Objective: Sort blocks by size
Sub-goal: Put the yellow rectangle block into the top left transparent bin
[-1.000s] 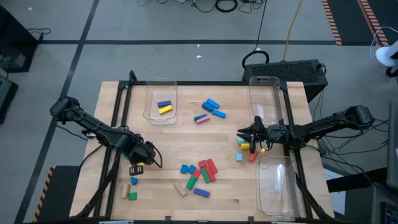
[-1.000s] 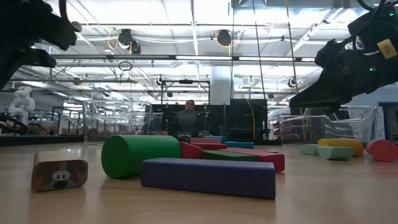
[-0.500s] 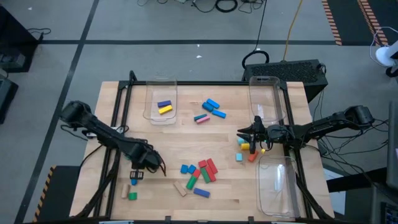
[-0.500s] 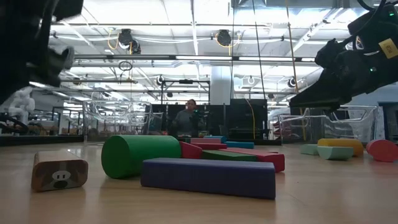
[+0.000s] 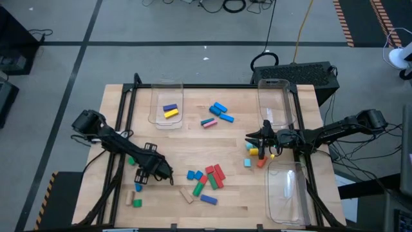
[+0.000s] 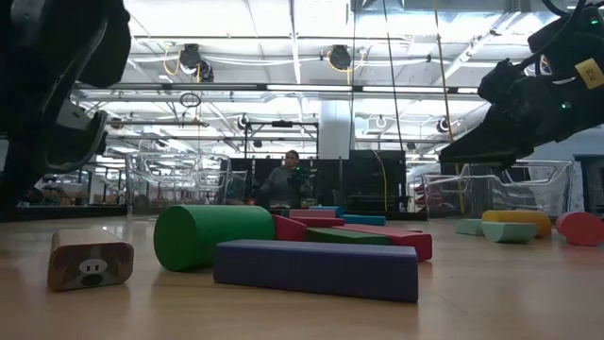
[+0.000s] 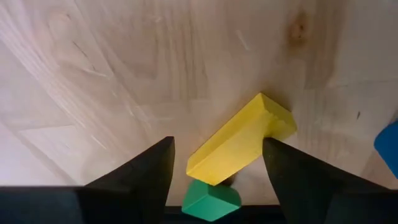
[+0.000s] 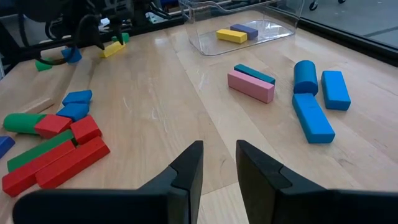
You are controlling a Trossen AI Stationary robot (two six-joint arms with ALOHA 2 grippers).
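Small coloured blocks lie scattered on the wooden table. My left gripper [image 7: 217, 142] points down at the near left, open, its fingers on either side of a yellow bar block [image 7: 239, 140] that lies flat on the wood. A green block [image 7: 210, 200] sits at the bar's far left end and a blue one [image 7: 388, 142] to one side. I cannot tell whether a finger touches the bar. My right gripper [image 5: 248, 136] hovers at the table's right, its fingers [image 8: 186, 168] slightly apart with nothing between them.
A clear bin [image 5: 154, 117] at the far left holds a yellow and a blue block. Two more clear bins [image 5: 261, 96] [image 5: 269, 193] stand along the right. Red, green and blue blocks [image 5: 207, 180] cluster near the middle, blue and pink ones [image 5: 219, 113] farther back, and a few [image 5: 254, 154] under the right arm.
My left gripper has come down toward the table at the near left and has rolled about its own axis. The right arm has kept still.
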